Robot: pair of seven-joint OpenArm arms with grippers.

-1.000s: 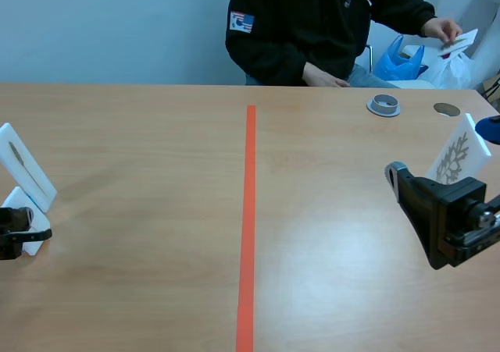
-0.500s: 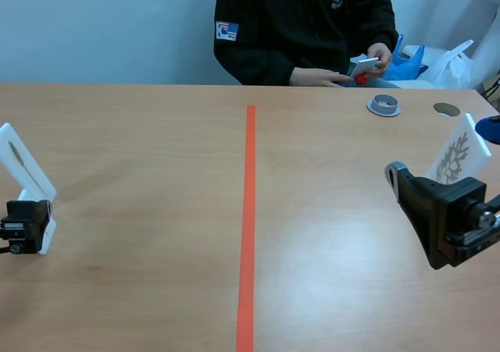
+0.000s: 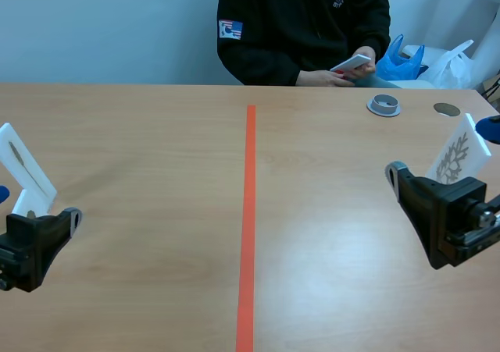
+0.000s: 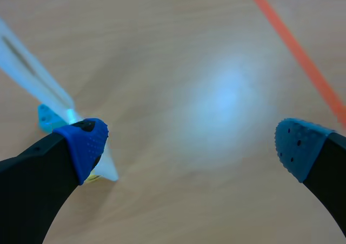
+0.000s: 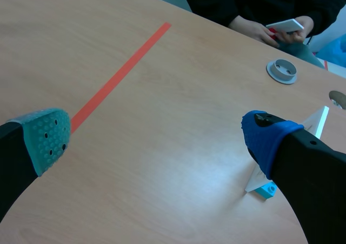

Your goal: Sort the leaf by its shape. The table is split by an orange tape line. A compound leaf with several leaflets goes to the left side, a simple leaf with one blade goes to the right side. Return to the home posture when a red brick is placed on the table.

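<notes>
1. One wooden table (image 3: 156, 133), split by one orange tape line (image 3: 248, 211) that runs away from the robot.
2. One person (image 3: 305, 24) in a dark top sits across the table, right of the tape line, both hands pinching one white card (image 3: 351, 62) above the far edge. A bit of red shows under it; I cannot tell what it is.
3. Two grippers, one low on each side. The left gripper (image 4: 189, 144) has its fingers spread wide with bare table between them. The right gripper (image 5: 157, 137) is spread just as wide and holds nothing.
4. Two bags behind the table's far right corner: one blue bag (image 3: 398, 59) and one white bag (image 3: 457, 63).
5. Two leaf cards stand tilted on the table.
   - The left card (image 3: 23, 168) is far left of the tape, just beside the left gripper. It is white and shows one slim dark blade.
   - The right card (image 3: 459, 158) is far right of the tape, just beyond the right gripper, in a small blue holder (image 5: 265, 191). It is white and shows a grey leaf with many parts branching off a middle stem.
6. One grey ring (image 3: 383, 104) lies flat on the right half, near the far edge.
</notes>
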